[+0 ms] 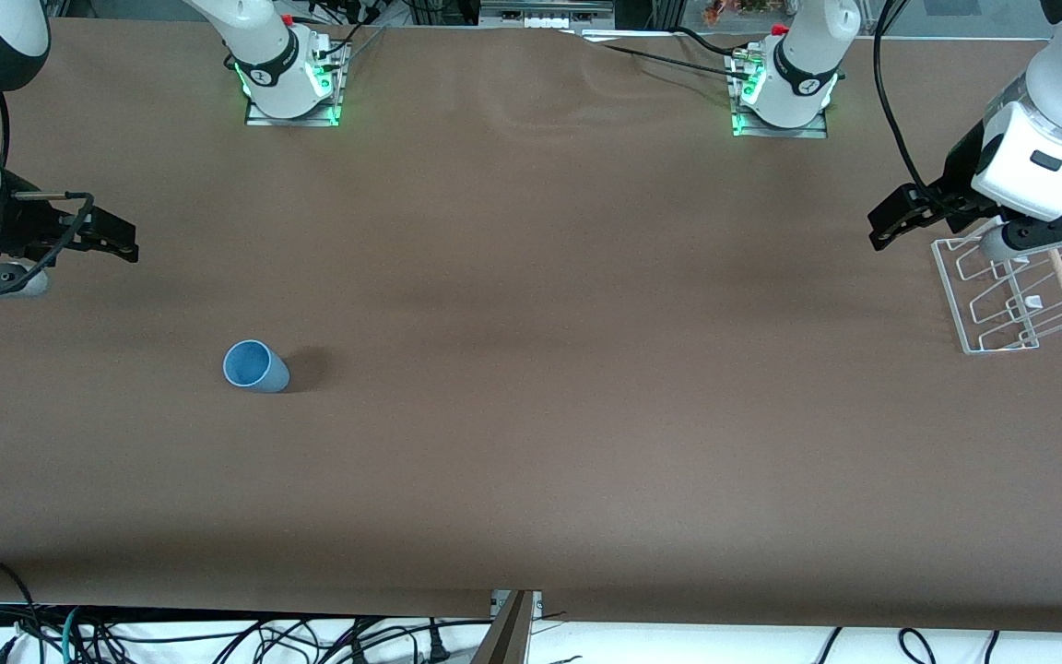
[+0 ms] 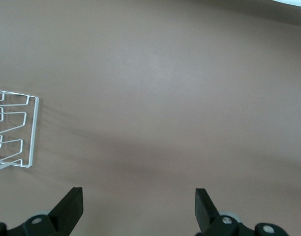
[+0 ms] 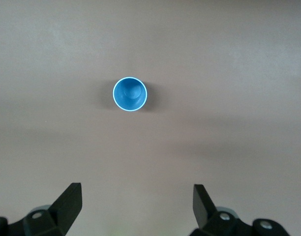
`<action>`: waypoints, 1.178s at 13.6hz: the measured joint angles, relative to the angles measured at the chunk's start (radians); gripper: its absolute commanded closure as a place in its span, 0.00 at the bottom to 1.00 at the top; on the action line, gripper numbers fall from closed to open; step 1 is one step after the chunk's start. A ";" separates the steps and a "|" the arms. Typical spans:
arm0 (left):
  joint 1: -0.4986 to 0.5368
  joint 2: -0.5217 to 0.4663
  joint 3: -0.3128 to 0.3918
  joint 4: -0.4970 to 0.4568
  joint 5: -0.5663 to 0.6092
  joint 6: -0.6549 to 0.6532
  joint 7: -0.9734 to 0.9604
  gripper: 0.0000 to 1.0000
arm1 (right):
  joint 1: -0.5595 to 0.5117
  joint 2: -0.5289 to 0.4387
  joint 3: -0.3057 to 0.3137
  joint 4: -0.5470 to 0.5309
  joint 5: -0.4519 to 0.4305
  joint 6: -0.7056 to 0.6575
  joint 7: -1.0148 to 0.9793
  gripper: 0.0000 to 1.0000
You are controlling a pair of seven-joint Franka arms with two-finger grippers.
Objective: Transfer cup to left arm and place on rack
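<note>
nothing of the task looks done yet. the cup (image 1: 255, 366) stands upright and untouched on the bench (image 1: 531, 461), toward the right arm's end, well apart from the rack (image 1: 1015, 295) near the edge at the left arm's end. the right pincer (image 1: 112, 237) hangs over that end's edge with fingers apart, holding nothing. the left pincer (image 1: 895, 219) waits just beside the rack, fingers apart too (its wrist view shows bare bench between them). grasp, handover and placing all seem to remain.
</note>
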 measured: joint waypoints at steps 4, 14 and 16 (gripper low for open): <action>0.000 0.000 -0.005 0.000 0.011 0.000 0.000 0.00 | 0.000 0.000 0.000 0.000 0.000 0.000 0.000 0.00; -0.002 0.000 -0.007 0.020 0.011 0.002 0.000 0.00 | -0.013 0.029 -0.001 -0.001 -0.004 0.002 0.001 0.00; -0.001 0.000 -0.006 0.022 0.011 0.001 0.000 0.00 | -0.024 0.055 -0.001 -0.001 -0.005 0.021 0.001 0.00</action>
